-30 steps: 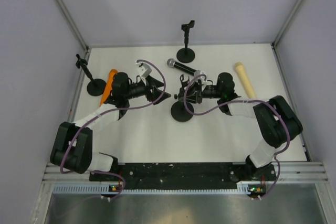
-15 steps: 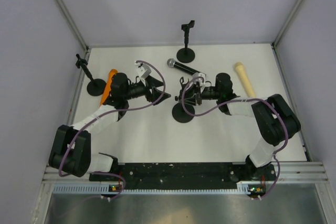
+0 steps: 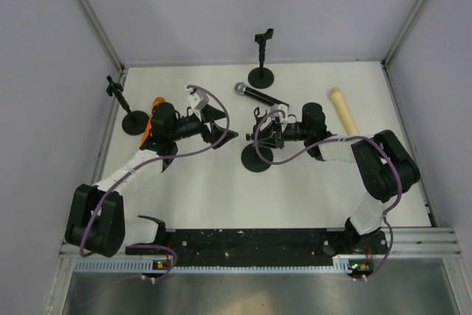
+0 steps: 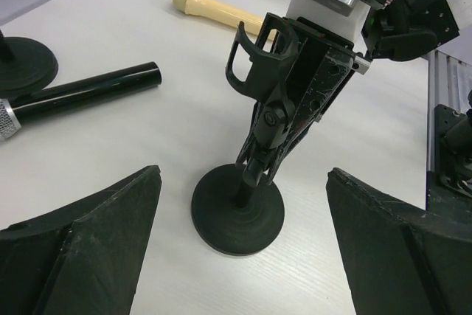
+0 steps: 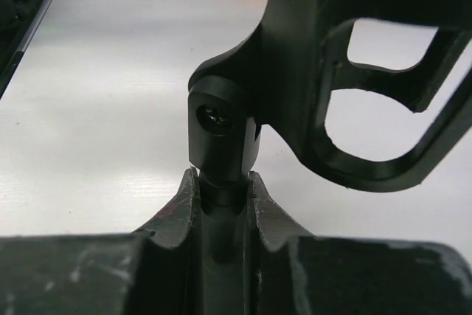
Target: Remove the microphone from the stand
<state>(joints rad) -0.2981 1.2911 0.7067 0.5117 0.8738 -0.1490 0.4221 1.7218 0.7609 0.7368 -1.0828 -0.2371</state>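
Observation:
The black microphone (image 3: 259, 95) with a silver grille lies flat on the table behind the middle stand; it also shows in the left wrist view (image 4: 88, 94). The middle stand (image 3: 256, 156) is upright on its round base (image 4: 237, 208) and its clip (image 4: 258, 57) is empty. My right gripper (image 3: 259, 132) is shut on the stand's post just under the clip joint (image 5: 221, 182). My left gripper (image 3: 221, 127) is open and empty, left of the stand, with its jaws wide apart and facing the base (image 4: 243, 173).
A beige microphone (image 3: 344, 111) lies at the right. An orange microphone (image 3: 153, 119) lies partly under my left arm. An empty stand (image 3: 261, 71) is at the back, another (image 3: 129, 116) at the left edge.
My left gripper has barely moved and is still to the left, beside the middle stand. My right gripper keeps its hold on the stand post, which has shifted only slightly.

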